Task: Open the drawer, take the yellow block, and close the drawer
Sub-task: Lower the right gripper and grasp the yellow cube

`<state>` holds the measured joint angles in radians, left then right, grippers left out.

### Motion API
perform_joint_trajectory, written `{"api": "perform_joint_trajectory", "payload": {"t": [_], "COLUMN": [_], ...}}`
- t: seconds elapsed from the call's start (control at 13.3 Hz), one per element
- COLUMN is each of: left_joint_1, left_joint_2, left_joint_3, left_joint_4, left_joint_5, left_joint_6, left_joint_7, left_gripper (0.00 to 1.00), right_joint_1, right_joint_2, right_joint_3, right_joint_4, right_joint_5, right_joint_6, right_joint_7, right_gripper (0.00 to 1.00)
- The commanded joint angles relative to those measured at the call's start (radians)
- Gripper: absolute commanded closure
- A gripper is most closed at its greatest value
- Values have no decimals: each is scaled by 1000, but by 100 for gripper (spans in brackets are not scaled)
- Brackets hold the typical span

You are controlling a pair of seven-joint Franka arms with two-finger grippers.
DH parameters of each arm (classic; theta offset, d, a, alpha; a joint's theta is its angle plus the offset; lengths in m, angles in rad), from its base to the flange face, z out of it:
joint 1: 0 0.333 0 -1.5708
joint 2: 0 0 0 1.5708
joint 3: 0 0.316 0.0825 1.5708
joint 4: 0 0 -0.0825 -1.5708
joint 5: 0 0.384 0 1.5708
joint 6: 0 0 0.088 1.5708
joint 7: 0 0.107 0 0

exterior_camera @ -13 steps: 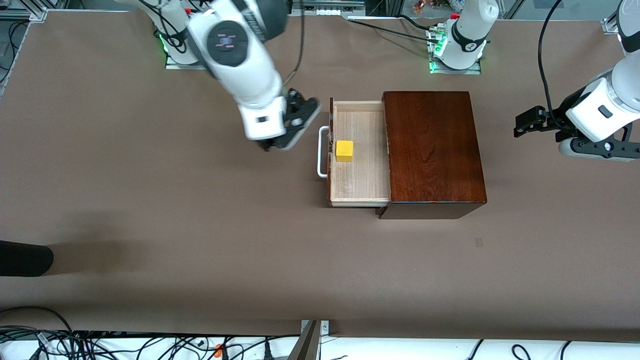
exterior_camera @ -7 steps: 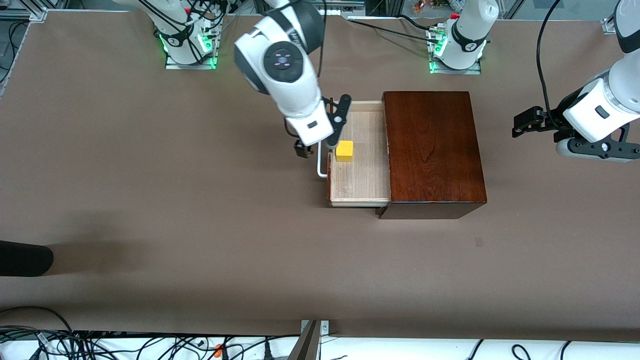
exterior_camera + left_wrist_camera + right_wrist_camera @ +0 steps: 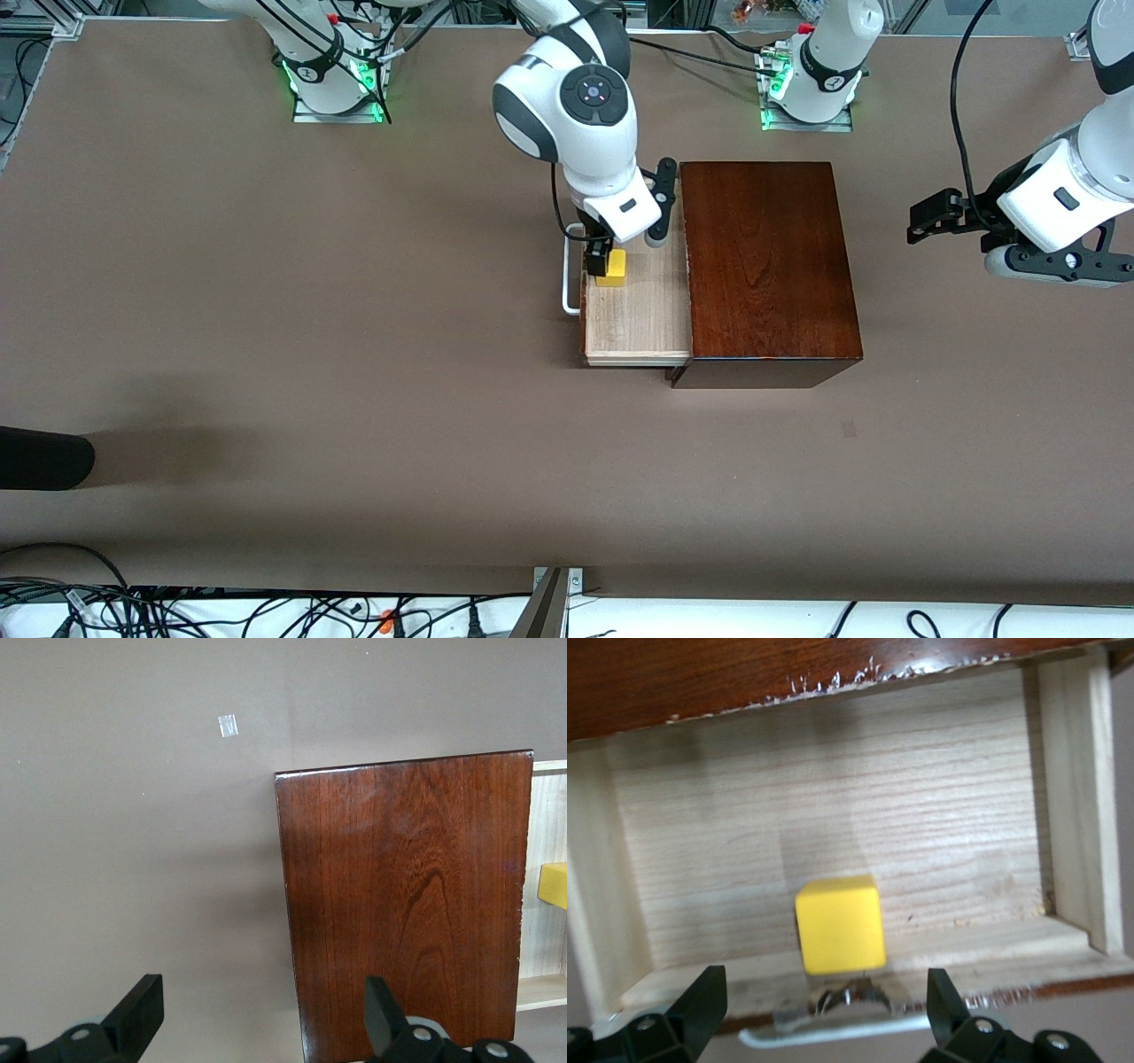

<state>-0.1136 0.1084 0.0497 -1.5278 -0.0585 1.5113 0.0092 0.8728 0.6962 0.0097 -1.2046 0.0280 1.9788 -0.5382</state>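
With the drawer (image 3: pixel 638 310) pulled open, I hold the right gripper (image 3: pixel 824 1010), fingers released, over the yellow block (image 3: pixel 840 923) lying between them, descent and squeeze next, while the left gripper (image 3: pixel 266 1014) waits spread above the tabletop (image 3: pixel 266 354).

Robotics lab: arm bases (image 3: pixel 808 84) bolted to brown table (image 3: pixel 266 354), cable tangle (image 3: pixel 177 611) along edge, alu framing.

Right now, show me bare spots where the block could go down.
Bare tabletop spreads from the drawer's handle toward the right arm's end. It is crowded inside the drawer, where the right gripper hangs over the yellow block.
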Motion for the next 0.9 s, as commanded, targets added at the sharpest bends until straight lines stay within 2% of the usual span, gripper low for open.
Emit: {"api": "perform_joint_trajectory", "payload": {"t": [0.0, 0.68, 0.75, 0.83], "left_joint_1": [0, 0, 0, 0], "left_joint_2": [0, 0, 0, 0], "left_joint_3": [1, 1, 1, 1], "left_joint_4": [5, 5, 5, 5], "left_joint_5": [-15, -15, -15, -15], "left_joint_6": [4, 0, 1, 0], "left_joint_7": [20, 18, 18, 18], "left_gripper": [0, 0, 0, 0], "right_joint_1": [18, 45, 45, 45], "right_joint_2": [57, 104, 108, 108], "right_joint_3": [-10, -11, -11, -11], "right_joint_4": [43, 37, 37, 39], "right_joint_5": [-30, -79, -89, -102], "right_joint_6": [21, 40, 40, 49], "right_joint_7": [-16, -16, -29, -43], "right_gripper": [0, 0, 9, 26]}}
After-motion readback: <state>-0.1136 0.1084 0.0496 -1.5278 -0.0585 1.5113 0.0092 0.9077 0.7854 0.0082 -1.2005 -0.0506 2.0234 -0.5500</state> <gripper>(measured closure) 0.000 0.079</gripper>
